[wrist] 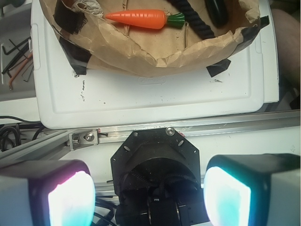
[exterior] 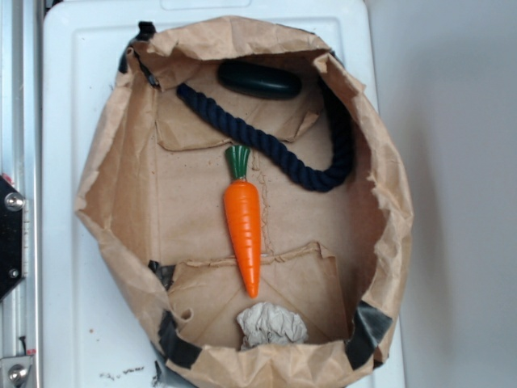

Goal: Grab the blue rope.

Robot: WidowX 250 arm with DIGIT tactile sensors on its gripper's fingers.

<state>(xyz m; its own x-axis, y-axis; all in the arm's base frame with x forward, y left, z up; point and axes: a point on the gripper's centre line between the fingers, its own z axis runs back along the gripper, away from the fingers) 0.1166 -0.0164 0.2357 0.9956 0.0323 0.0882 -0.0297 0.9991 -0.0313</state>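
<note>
Closest to the wrist camera are the two fingers of the end effector. They glow, pinkish on one and blue-green on the other. They are spread wide apart, with nothing between them. Behind the gap sits the robot's black round base.

Just past the base runs a silver metal rail. On the far side of the rail lies a white plastic tray, turned flat like a board. Some thin tools and wires lie off to one side of it.

On the white tray sits a brown paper bag with its top rolled down, so it makes a wide bowl. Black tape holds some of its corners.

Inside the bag, at one end, is a crumpled ball of pale paper. Next comes the orange toy carrot with green leaves, lying in the middle of the bag floor.

The blue rope lies beyond the carrot's leafy end, near the far wall of the bag. It is thick, dark and twisted. It runs across the bag floor, bends, and goes up along the bag's side wall. A smooth dark oval thing sits by one end of the rope, close against the bag wall.

The end effector is well away from the rope and outside the bag.
</note>
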